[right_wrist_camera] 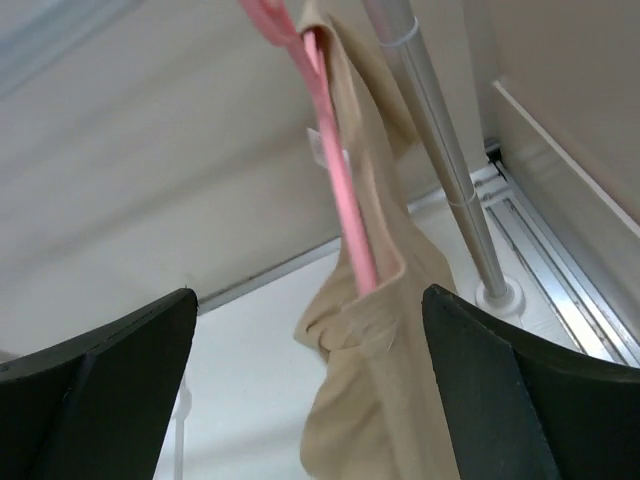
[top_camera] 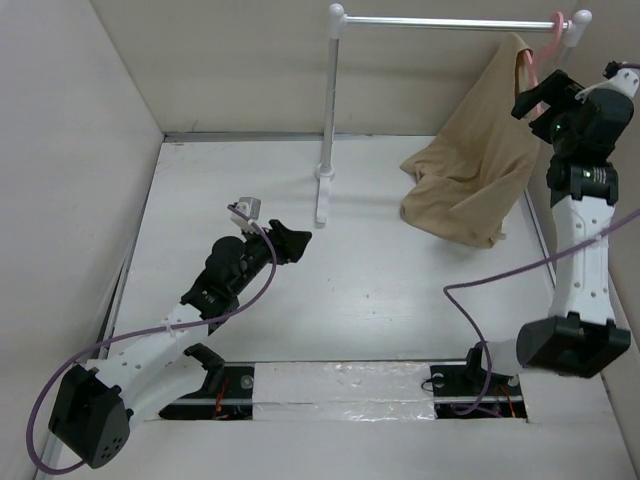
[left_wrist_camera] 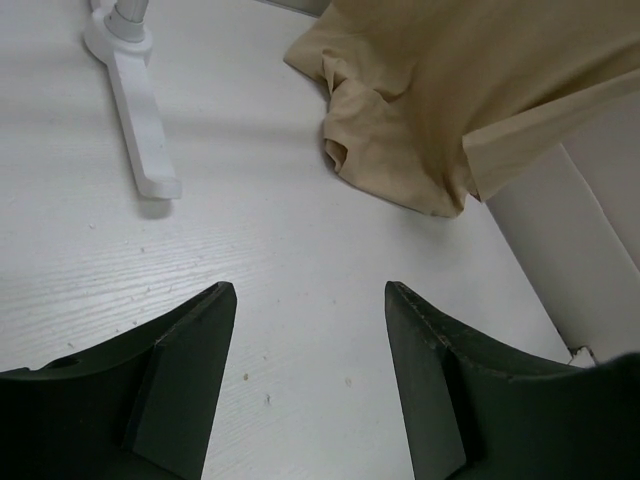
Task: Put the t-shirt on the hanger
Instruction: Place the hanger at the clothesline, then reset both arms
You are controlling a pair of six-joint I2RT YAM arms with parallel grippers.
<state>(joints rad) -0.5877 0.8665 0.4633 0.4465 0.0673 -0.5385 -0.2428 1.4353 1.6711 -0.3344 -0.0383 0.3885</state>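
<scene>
The tan t-shirt (top_camera: 470, 180) hangs from the pink hanger (top_camera: 545, 45), which is hooked on the right end of the white rail. The shirt's lower part is bunched on the table. In the right wrist view one pink hanger arm (right_wrist_camera: 340, 190) runs down into the t-shirt (right_wrist_camera: 380, 400). My right gripper (right_wrist_camera: 310, 292) is open just in front of it, jaws wide on either side and apart from the cloth. My left gripper (left_wrist_camera: 310, 290) is open and empty well above the table's middle. The t-shirt (left_wrist_camera: 430, 110) lies beyond it to the right.
The white rail (top_camera: 450, 20) stands on two posts; the left post's foot (top_camera: 322, 200) rests mid-table, also seen as the foot (left_wrist_camera: 140, 120) in the left wrist view. The right post (right_wrist_camera: 440, 150) stands just behind the shirt. White walls enclose the table.
</scene>
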